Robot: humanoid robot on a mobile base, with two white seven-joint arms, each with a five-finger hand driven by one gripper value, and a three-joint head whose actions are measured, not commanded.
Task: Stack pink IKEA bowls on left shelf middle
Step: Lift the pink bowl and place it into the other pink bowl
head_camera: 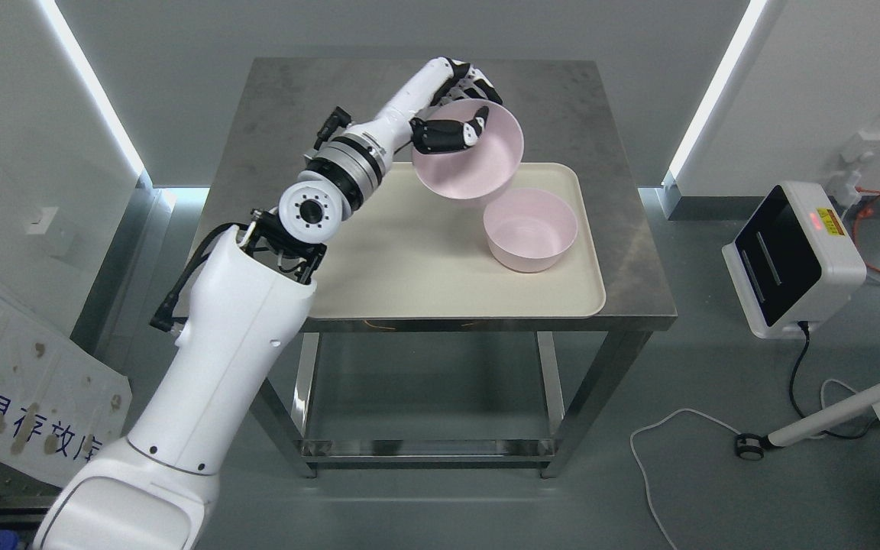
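Note:
My left hand (464, 107) reaches over the metal table and is shut on a pink bowl (478, 160), thumb inside the rim and fingers behind it. This bowl hangs tilted in the air, its mouth facing me, just above and left of a second pink bowl (530, 229). The second bowl stands upright on the cream tray (409, 267), at its right side. The lower edge of the held bowl overlaps the far rim of the standing one; whether they touch I cannot tell. My right arm does not show.
The tray lies on a steel table (623, 229) with a lower shelf. A white box device (791, 260) with cables stands on the floor to the right. A white printed panel (20, 389) leans at the lower left.

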